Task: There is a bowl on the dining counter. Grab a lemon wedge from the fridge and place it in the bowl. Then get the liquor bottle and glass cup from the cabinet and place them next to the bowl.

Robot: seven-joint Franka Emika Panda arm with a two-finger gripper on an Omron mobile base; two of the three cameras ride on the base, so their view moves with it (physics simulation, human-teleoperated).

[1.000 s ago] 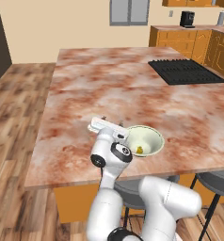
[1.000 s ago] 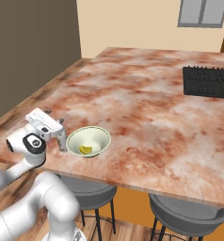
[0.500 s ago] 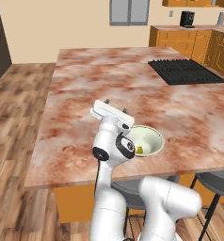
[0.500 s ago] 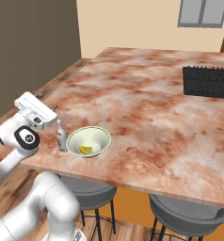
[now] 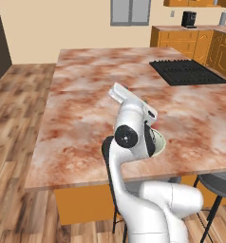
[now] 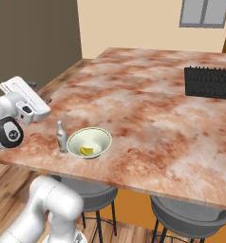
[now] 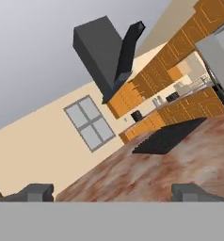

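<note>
The pale bowl (image 6: 89, 140) sits near the front edge of the marbled dining counter (image 6: 148, 99), and the yellow lemon wedge (image 6: 86, 151) lies inside it. Just left of the bowl, the slim liquor bottle (image 6: 61, 136) stands upright and free. My gripper (image 6: 39, 95) hovers above and to the left of the bottle, open and empty. In the hand view its fingertips (image 7: 36, 192) are wide apart, looking across the counter. In the left base view my arm covers most of the bowl (image 5: 158, 142), with the gripper (image 5: 134, 100) above it. The glass cup is out of view.
A black cooktop (image 6: 211, 81) is set into the counter's far right. Stools (image 6: 191, 223) stand under the near edge. Orange wall cabinets (image 7: 156, 70) line the far wall, a dark range hood (image 7: 107, 52) hangs over the counter and a grey fridge (image 7: 220, 52) stands off to the right.
My hand has lifted up and away from the liquor bottle, swinging left in the right base view. The bottle stays upright beside the bowl.
</note>
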